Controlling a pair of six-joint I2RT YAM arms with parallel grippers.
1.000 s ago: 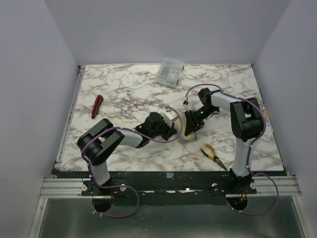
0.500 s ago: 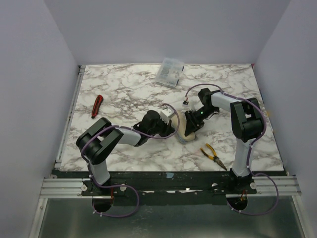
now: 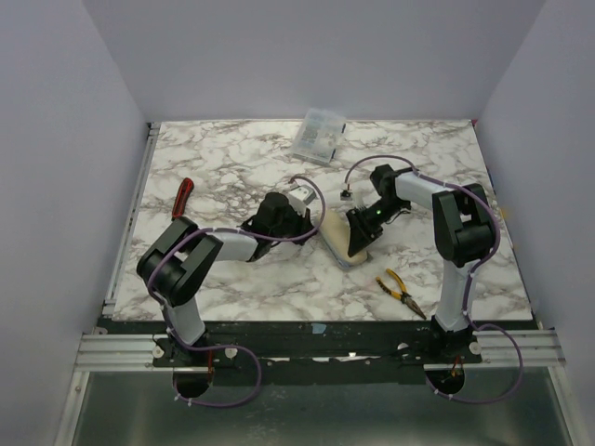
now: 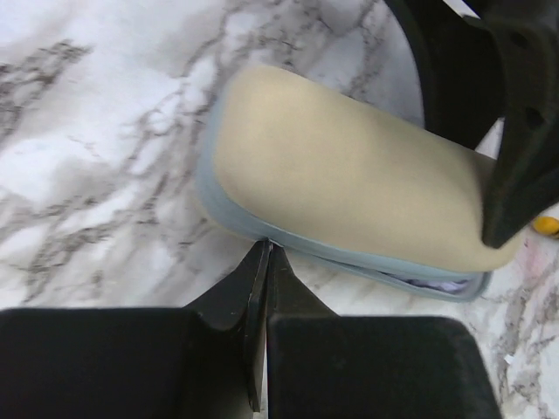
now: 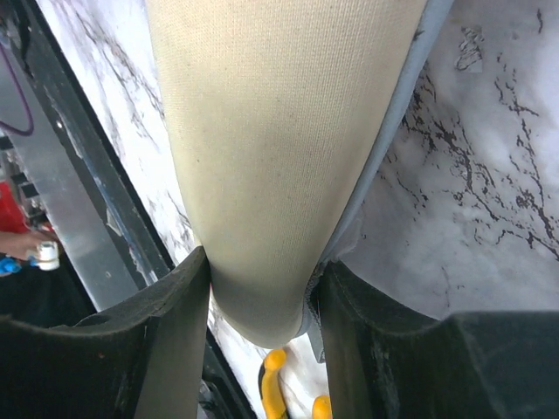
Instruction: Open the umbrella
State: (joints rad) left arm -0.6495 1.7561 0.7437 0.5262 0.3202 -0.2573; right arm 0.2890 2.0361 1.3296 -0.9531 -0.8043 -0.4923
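Nearest the arm bases: yellow-handled pliers [image 3: 400, 290] on the worktop [image 3: 279, 288], apart from everything else. Just beyond, mid-worktop: the umbrella [image 3: 337, 234], folded into a flat cream packet with a pale lavender edge, lying on the marble. Pinched at one end by the right tool [image 5: 262, 288], one finger on either side of the fabric. At the opposite side, the left tool [image 4: 265, 249], pressed together on something thin, tips at the lavender edge and seemingly touching it. Farther off: a red-handled item [image 3: 181, 197], then a clear box [image 3: 319, 135] at the back. Looks like an early step: bundle steadied, not yet unfurled. Next probably calls for spreading the left tool, finding the handle or shaft, neither visible here, and pulling against the right tool's hold.
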